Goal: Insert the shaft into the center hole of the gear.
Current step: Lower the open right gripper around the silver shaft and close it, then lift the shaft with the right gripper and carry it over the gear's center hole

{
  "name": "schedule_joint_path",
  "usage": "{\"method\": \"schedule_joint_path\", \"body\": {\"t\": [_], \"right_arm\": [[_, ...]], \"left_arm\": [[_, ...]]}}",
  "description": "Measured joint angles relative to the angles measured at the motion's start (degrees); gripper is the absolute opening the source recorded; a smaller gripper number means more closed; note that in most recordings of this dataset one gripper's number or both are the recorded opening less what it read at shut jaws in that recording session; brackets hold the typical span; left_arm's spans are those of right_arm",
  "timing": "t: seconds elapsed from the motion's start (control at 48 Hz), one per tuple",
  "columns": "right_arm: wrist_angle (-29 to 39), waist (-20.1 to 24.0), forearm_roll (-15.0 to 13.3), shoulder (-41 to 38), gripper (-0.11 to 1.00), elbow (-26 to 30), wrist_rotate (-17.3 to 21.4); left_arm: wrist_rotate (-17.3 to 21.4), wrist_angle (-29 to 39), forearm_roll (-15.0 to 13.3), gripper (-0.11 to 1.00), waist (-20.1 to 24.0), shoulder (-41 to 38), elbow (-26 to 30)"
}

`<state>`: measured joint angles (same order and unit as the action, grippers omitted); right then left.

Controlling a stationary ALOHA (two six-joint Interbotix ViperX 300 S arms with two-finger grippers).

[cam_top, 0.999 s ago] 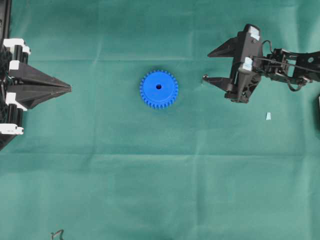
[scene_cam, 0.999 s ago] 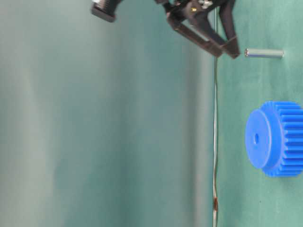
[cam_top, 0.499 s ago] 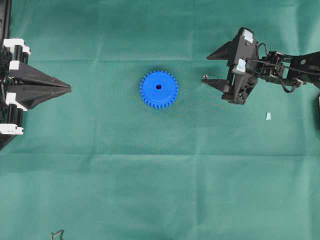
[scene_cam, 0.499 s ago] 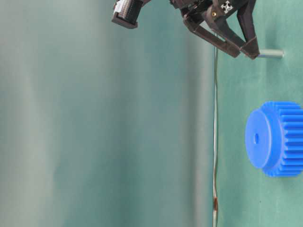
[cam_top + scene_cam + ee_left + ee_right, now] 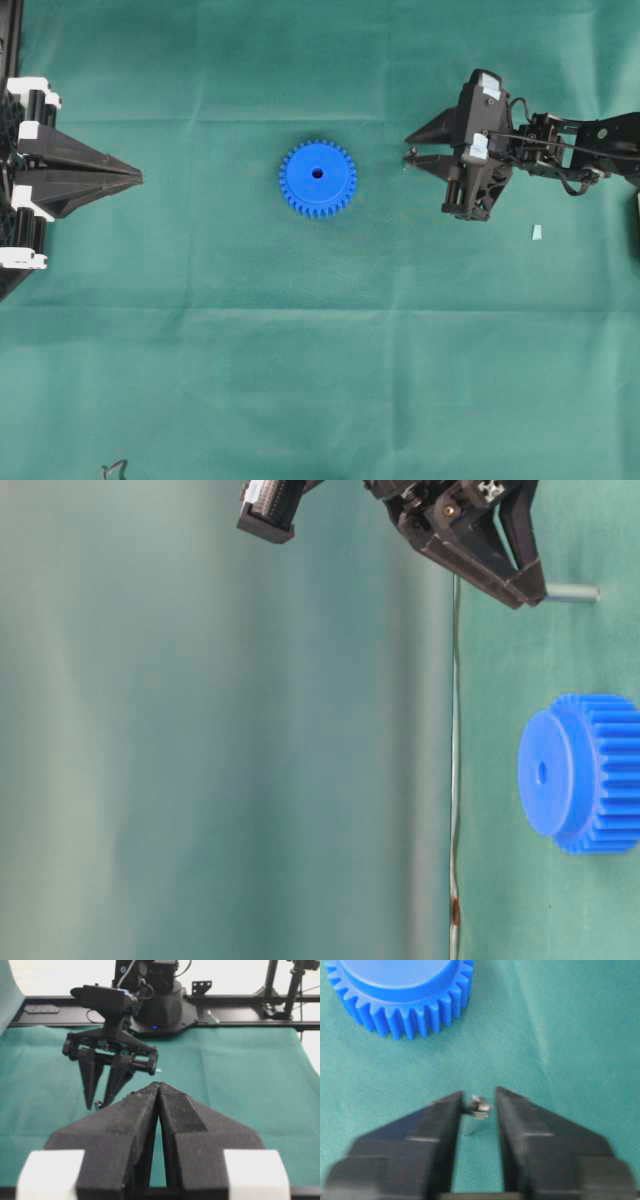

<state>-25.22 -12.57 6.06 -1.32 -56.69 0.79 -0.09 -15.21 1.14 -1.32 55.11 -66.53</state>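
Note:
The blue gear [image 5: 318, 178] lies flat mid-table, its center hole [image 5: 318, 173] facing up; it also shows in the table-level view [image 5: 585, 775] and the right wrist view [image 5: 400, 990]. The shaft [image 5: 409, 155] stands upright on the cloth to the gear's right. My right gripper [image 5: 407, 150] is low over it, open, with one finger on each side of the shaft [image 5: 479, 1105]; the left finger is close against it and a gap stays at the right finger. In the table-level view the fingertips [image 5: 530, 592] cover the top of the shaft [image 5: 572, 593]. My left gripper [image 5: 138, 177] is shut and empty at the far left edge.
A small pale blue scrap [image 5: 536, 233] lies on the green cloth in front of the right arm. A dark bent wire bit [image 5: 115, 468] lies at the front left corner. The right arm's base [image 5: 155, 1005] stands at the far table edge.
My right gripper has come down and moved toward the shaft, and its jaws have narrowed around it. The gear, the shaft and the left gripper have not moved.

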Motion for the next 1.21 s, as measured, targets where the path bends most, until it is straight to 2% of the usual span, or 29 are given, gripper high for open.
{"method": "schedule_joint_path", "body": {"t": [0.687,1.02,1.207], "right_arm": [[0.8,0.2,0.0,0.9,0.16,0.3,-0.2],[9.9,0.2,0.0,8.7,0.16,2.5,-0.4],[11.2,0.3,0.0,9.0,0.16,3.7,-0.4]], "left_arm": [[0.0,0.4,0.0,0.0,0.0,0.0,0.0],[0.0,0.4,0.0,0.0,0.0,0.2,0.0],[-0.1,0.5,0.1,0.0,0.0,0.1,0.0]]}}
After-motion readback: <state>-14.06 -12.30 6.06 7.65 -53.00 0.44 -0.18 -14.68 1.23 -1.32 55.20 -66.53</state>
